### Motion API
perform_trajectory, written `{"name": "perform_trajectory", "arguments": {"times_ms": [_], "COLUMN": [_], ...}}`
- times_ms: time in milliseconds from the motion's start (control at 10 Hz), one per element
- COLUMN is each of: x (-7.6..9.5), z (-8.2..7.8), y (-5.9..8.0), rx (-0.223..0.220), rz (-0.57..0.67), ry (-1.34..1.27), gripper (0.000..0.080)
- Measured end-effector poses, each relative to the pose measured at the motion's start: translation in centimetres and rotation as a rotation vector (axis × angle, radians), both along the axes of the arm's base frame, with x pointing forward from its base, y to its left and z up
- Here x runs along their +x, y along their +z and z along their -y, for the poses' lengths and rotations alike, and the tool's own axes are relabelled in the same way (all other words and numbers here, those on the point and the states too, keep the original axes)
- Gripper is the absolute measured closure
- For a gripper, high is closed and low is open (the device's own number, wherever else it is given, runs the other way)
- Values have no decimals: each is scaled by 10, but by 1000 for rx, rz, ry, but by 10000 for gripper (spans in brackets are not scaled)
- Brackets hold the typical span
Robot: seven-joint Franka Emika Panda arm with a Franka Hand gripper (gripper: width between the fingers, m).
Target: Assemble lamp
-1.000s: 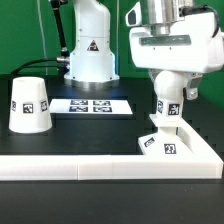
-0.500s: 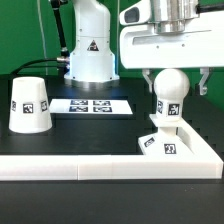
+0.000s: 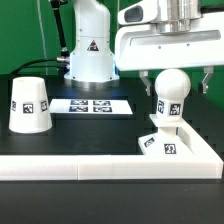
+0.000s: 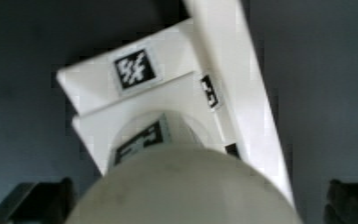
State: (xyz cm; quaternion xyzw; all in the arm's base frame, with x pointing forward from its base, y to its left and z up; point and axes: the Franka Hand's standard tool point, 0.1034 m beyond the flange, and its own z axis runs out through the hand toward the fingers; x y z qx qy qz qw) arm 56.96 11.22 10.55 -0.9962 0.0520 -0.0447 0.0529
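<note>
The lamp's round bulb (image 3: 170, 90) stands upright on its short tagged stem in the flat square base (image 3: 160, 143), at the exterior view's right. My gripper (image 3: 175, 84) is open, with one finger on each side of the bulb's globe and a gap to each. In the wrist view the bulb (image 4: 167, 185) fills the foreground between the dark fingertips (image 4: 34, 203), with the tagged base (image 4: 144, 72) below it. The tapered shade (image 3: 30, 104) stands upside-down-cup fashion on the table at the exterior view's left, apart from the rest.
The marker board (image 3: 92, 105) lies flat between the shade and the base. The long white L-shaped wall (image 3: 100, 166) runs along the front and turns beside the base; it also shows in the wrist view (image 4: 229, 60). The arm's white pedestal (image 3: 90, 50) stands behind.
The gripper was already open and the hand has stayed at the same height, with the bulb still standing on the base. The hand has turned clearly about the bulb.
</note>
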Motion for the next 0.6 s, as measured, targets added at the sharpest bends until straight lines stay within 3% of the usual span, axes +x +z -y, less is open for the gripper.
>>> {"name": "perform_trajectory", "arguments": {"times_ms": [600], "x": [8], "z": [8], "y": [5], "rx": [-75], "rz": [49], "ry": [557], "gripper": [101]}}
